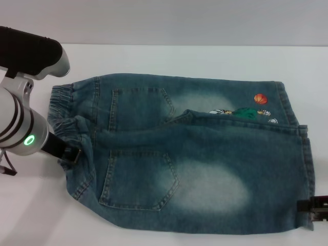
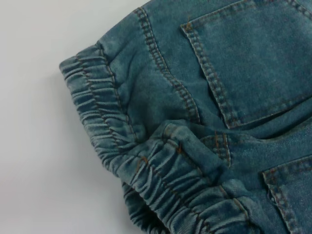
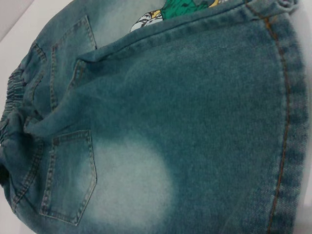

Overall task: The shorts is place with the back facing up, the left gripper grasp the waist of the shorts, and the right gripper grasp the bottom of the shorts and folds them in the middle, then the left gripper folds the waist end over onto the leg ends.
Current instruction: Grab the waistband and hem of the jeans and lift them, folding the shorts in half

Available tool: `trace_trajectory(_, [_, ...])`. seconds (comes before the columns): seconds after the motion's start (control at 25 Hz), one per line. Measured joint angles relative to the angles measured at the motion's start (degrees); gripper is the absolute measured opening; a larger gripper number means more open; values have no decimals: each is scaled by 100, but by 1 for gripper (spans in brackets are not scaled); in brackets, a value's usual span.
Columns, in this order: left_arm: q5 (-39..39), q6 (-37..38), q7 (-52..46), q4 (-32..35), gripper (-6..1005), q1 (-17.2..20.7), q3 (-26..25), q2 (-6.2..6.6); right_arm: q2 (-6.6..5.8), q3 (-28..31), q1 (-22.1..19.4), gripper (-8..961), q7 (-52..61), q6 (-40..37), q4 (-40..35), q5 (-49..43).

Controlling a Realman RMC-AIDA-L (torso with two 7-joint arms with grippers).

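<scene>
The blue denim shorts lie back up on the white table, waist to the left and leg hems to the right. The near half is drawn up over the far half and partly covers the cartoon print. My left gripper sits at the bunched elastic waist on the near side and looks shut on it. My right gripper is at the near leg's hem, at the front right corner, and is partly open. Neither wrist view shows its own fingers.
The white table reaches back to a pale wall. My left arm's silver and black forearm hangs over the back left corner. Both back pockets face up.
</scene>
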Motion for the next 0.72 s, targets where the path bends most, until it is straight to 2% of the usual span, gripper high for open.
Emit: trace_trajectory(0.72, [0, -10, 1, -16, 202, -9, 68, -7, 0, -152, 23, 639, -15, -63, 5, 149])
